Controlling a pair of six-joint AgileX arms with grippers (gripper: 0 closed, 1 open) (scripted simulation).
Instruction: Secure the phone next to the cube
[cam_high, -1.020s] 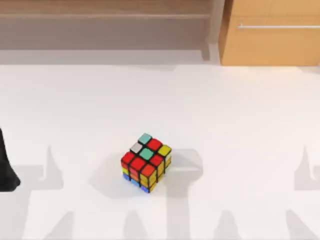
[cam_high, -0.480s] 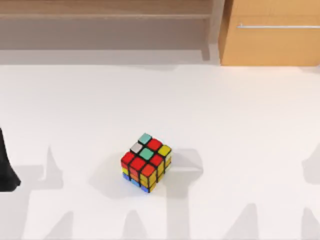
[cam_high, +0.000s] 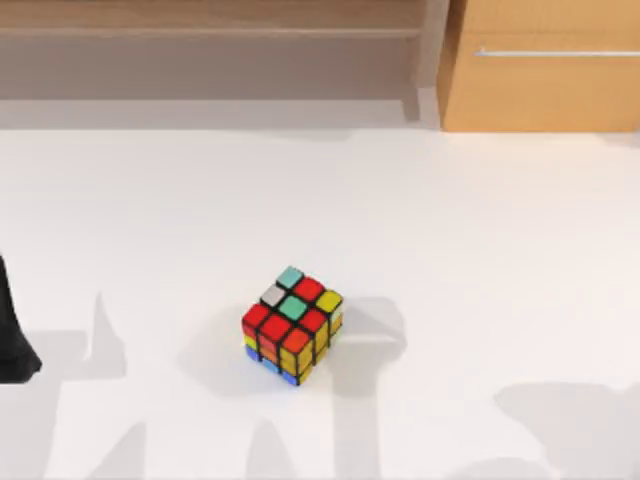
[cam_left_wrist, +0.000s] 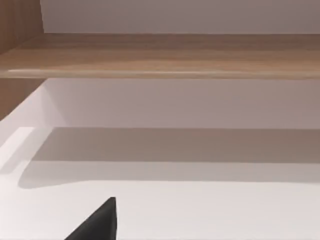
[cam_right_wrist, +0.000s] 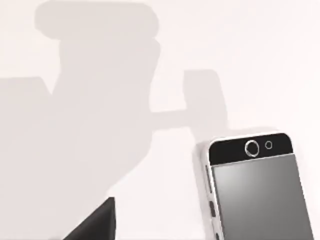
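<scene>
Grey-screened phone flat on white table below right wrist camera, cube mid-table, right finger spread not tellable, left arm parked at left edge; best centred over phone before descending.

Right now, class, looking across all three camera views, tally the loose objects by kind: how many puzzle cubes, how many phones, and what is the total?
Small 3x3 puzzle cube with black edges and mixed colour stickers: 1
Flat rectangular phone with grey screen, black end strip and silver rim: 1
Total: 2
</scene>
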